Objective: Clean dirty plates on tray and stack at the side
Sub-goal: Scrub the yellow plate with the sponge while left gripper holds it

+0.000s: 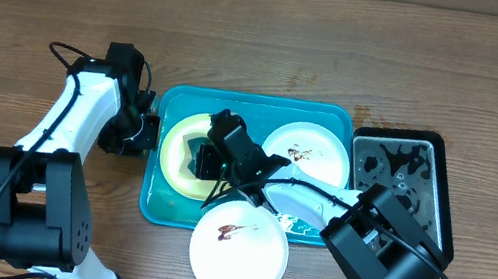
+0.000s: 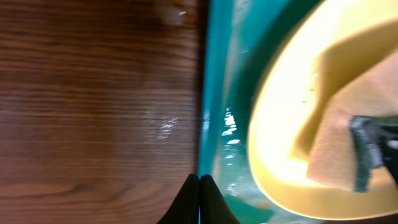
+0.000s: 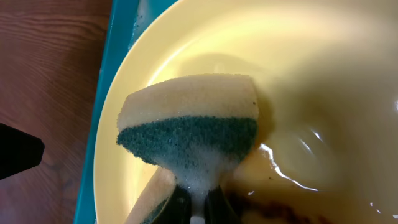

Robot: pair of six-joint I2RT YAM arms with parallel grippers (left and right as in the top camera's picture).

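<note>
The turquoise tray (image 1: 169, 106) holds the pale yellow-green plate (image 1: 179, 133) at left and a white plate (image 1: 323, 152) with a brown smear at back right. Another smeared white plate (image 1: 238, 254) lies over the tray's front rim. My right gripper (image 1: 208, 159) is shut on a yellow and green sponge (image 3: 189, 118) and presses it on the yellow-green plate (image 3: 323, 81), where brown wet smear shows. My left gripper (image 2: 199, 186) is shut and empty above the tray's left rim (image 2: 204, 93); it shows in the overhead view (image 1: 149, 133) beside the tray.
A black tray (image 1: 429, 154) with dark parts stands right of the turquoise tray. Bare wooden table (image 1: 346, 44) lies behind and to the left. Soapy water wets the tray floor (image 2: 233, 124).
</note>
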